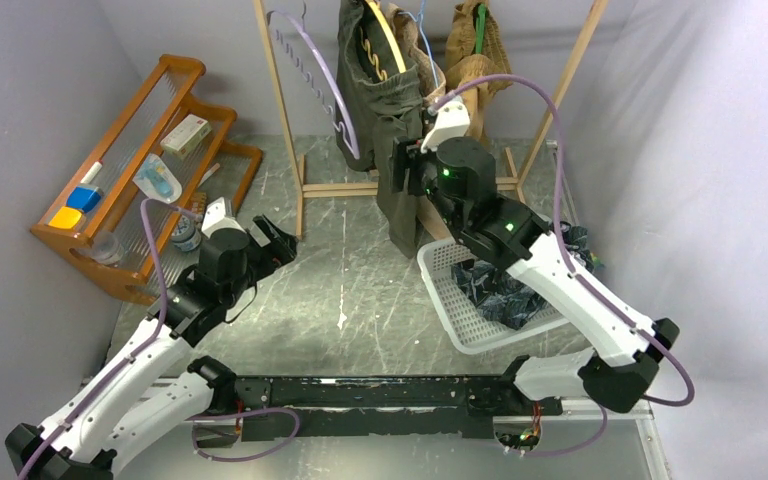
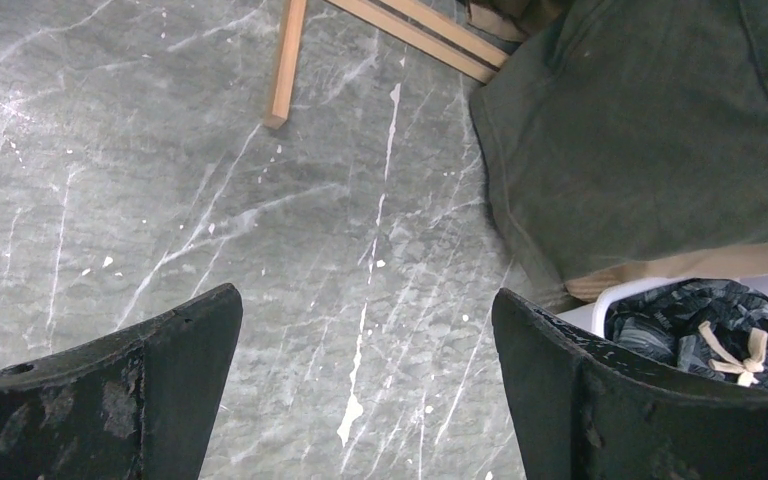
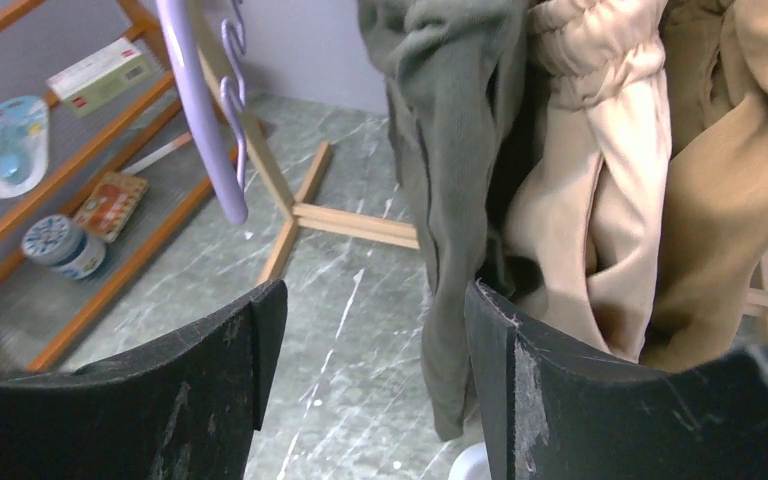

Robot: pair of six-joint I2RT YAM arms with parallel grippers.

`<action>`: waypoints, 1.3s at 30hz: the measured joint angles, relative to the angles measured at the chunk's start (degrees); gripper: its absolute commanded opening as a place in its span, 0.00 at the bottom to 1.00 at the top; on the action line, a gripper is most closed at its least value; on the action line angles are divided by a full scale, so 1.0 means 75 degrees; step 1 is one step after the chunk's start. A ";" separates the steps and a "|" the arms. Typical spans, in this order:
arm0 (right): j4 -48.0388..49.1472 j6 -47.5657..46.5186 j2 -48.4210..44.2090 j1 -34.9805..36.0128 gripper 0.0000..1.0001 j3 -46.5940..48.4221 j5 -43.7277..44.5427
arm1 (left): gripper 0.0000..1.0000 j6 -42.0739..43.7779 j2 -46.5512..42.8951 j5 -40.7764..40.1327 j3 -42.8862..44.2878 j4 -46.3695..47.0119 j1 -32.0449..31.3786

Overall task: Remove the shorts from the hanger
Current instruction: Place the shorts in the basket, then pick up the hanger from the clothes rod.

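Because the wooden rack holds the olive shorts hanging straight down, right in front of my right gripper, that arm is nearer. Its jaws are apart and pinch nothing. My left gripper is spread wide, far off.

wooden shelf at left holds a small box and round tin; white perforated basket on marbled table.

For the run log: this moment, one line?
left jaws: open, over table | right jaws: open, at hanging green shorts | navy shorts: in basket
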 measured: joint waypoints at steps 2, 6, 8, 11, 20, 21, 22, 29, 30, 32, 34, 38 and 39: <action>0.0009 -0.0070 0.0286 -0.0003 0.70 0.0216 0.0236 | 0.99 0.0000 0.0102 0.0017 0.0000 -0.0009 0.0000; 0.0023 -0.0350 0.0664 -0.0015 0.72 0.0557 0.0393 | 0.99 0.0003 0.0195 0.0052 0.0000 -0.0017 0.0000; 0.0020 -0.0519 0.0886 -0.0032 0.72 0.0839 0.0393 | 0.99 0.0003 0.0192 0.0079 0.0000 -0.0015 0.0000; 0.0029 -0.0702 0.1224 -0.0090 0.70 0.1262 0.0431 | 0.99 0.0003 0.0181 0.0096 0.0000 -0.0015 0.0000; 0.0020 -0.0836 0.1731 -0.0519 0.64 0.1859 0.0221 | 0.99 0.0003 0.0169 0.0111 0.0000 -0.0020 0.0000; -0.0017 -0.0839 0.1763 -0.0595 0.62 0.1953 0.0087 | 0.99 0.0003 0.0169 0.0111 0.0000 -0.0020 0.0000; -0.0044 -0.0836 0.1827 -0.0664 0.60 0.2081 0.0000 | 0.99 0.0003 0.0169 0.0111 0.0000 -0.0017 0.0000; -0.0128 -0.0793 0.2463 -0.1177 0.52 0.2955 -0.0871 | 0.99 0.0003 0.0227 0.0172 0.0000 -0.0020 0.0000; -0.0160 -0.0804 0.2541 -0.1189 0.52 0.3025 -0.0965 | 0.99 0.0003 0.0251 0.0184 0.0000 -0.0017 0.0000; -0.0221 -0.0833 0.2769 -0.1192 0.50 0.3235 -0.1169 | 0.99 0.0003 0.0300 0.0201 0.0000 -0.0020 0.0000; -0.0256 -0.0874 0.2970 -0.1192 0.46 0.3404 -0.1320 | 0.99 0.0003 0.0332 0.0210 0.0000 -0.0020 0.0000; -0.0306 -0.0997 0.3203 -0.1180 0.36 0.3526 -0.1306 | 0.99 0.0003 0.0341 0.0219 0.0003 -0.0020 0.0000; -0.0318 -0.1017 0.3226 -0.1183 0.33 0.3526 -0.1291 | 0.99 0.0003 0.0344 0.0221 0.0003 -0.0020 0.0000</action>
